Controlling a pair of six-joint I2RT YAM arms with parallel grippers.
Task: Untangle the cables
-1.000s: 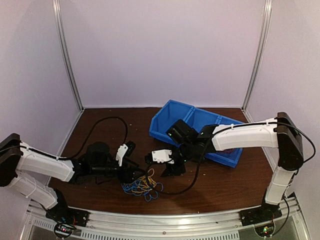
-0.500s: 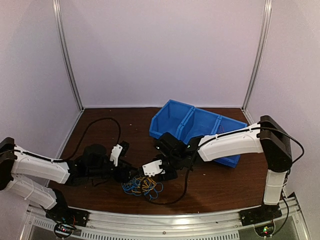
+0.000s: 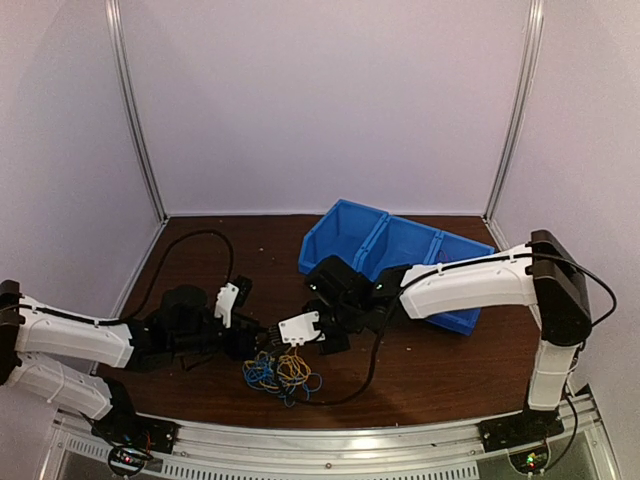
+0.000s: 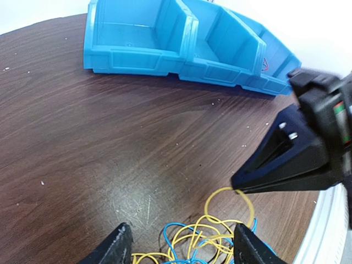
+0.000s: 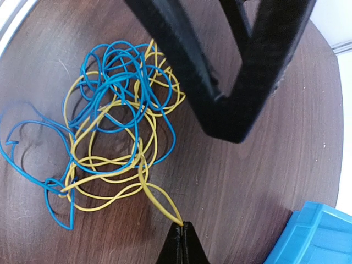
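The cables point(image 3: 281, 371) lie as a tangle of blue and yellow wire loops on the dark wooden table, near its front edge. My right gripper point(image 5: 183, 225) is shut on the tip of one yellow cable loop point(image 5: 159, 201) that sticks out of the tangle point(image 5: 113, 115). In the left wrist view that gripper point(image 4: 237, 186) shows as a black wedge pinching the yellow ring point(image 4: 229, 206). My left gripper point(image 4: 184, 248) is open and low, with the near edge of the tangle point(image 4: 198, 237) between its fingers and nothing held. The two grippers meet tip to tip above the pile point(image 3: 268, 343).
A blue divided bin point(image 3: 395, 258) stands behind and to the right of the grippers, its compartments showing empty in the left wrist view point(image 4: 165, 38) except for a bit of red in the right-hand one. A thick black robot cable point(image 3: 345, 392) curves over the table right of the tangle. The table's front rail point(image 3: 330, 440) is close by.
My right arm has swung left and down to the tangle, and its jaws have gone from open to shut on the yellow loop. The left gripper drew back slightly and stayed open.
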